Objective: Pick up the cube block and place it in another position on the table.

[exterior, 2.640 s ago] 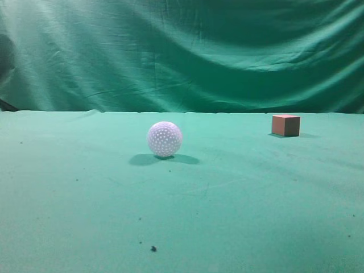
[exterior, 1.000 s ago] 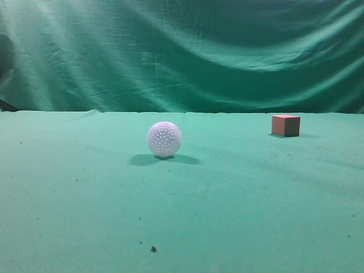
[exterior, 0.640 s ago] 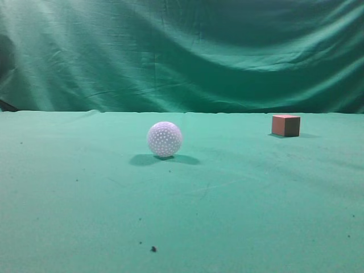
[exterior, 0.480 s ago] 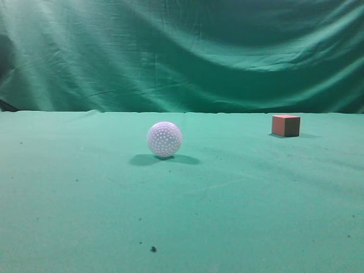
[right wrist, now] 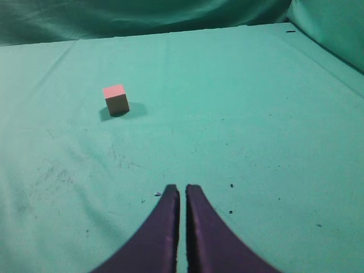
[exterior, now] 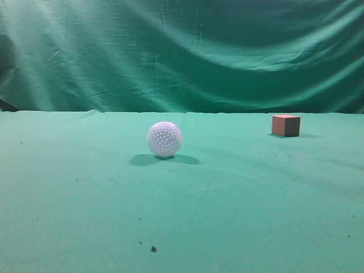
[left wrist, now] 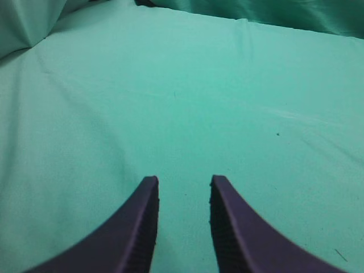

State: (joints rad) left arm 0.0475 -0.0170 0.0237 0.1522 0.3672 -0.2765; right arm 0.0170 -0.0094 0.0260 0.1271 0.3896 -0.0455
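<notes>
Toward the worktop's (exterior: 68,227) far right edge sits the cube block (exterior: 285,125), untouched. Right tool (right wrist: 182,196) nearly closed: spread it, descend squarely. Left tool (left wrist: 183,190) parted, empty.

The table (exterior: 239,216) is covered in plain green cloth flecked with a few dark specks. The cube block (exterior: 285,125) is reddish-brown with a lighter pink top (right wrist: 116,99). The ball (exterior: 164,139) is pale lilac-pink, dotted with white all over. The curtain (exterior: 182,51) is deeper green. Both grippers' fingers (left wrist: 139,227) (right wrist: 159,233) are dark purple.
</notes>
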